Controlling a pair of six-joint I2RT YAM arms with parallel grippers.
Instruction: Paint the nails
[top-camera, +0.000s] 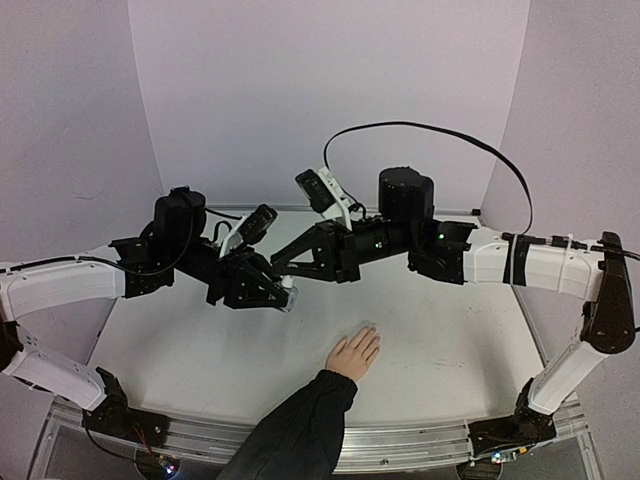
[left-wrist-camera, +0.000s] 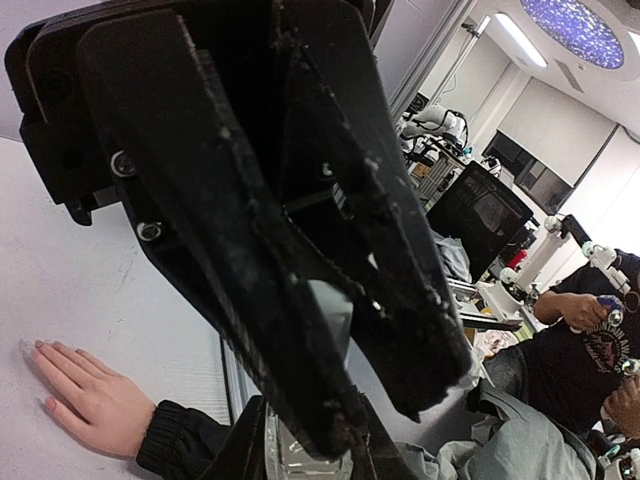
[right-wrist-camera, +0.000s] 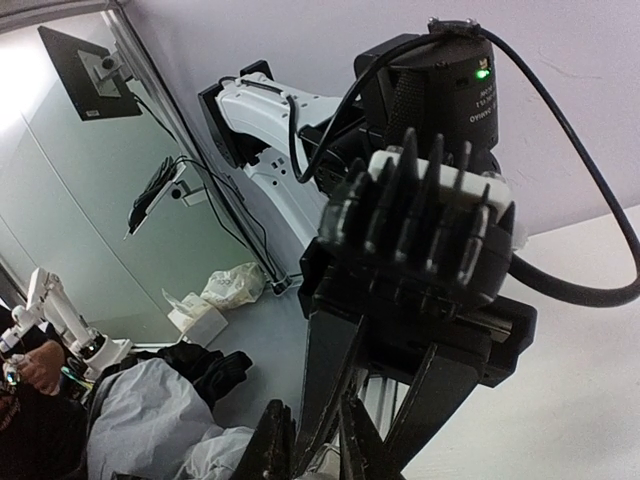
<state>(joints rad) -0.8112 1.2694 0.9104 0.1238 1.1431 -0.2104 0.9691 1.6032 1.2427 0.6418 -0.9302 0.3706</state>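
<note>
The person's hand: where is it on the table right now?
In the top view the hand lies flat on the white table, just right of centre, near the front edge.

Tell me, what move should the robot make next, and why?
Probably the right fingers should ease back from the left fingers, leaving the pale thing there. Both pairs look shut, tip to tip above the table, a small pale thing between the left ones, and the hand lies flat nearby.
</note>
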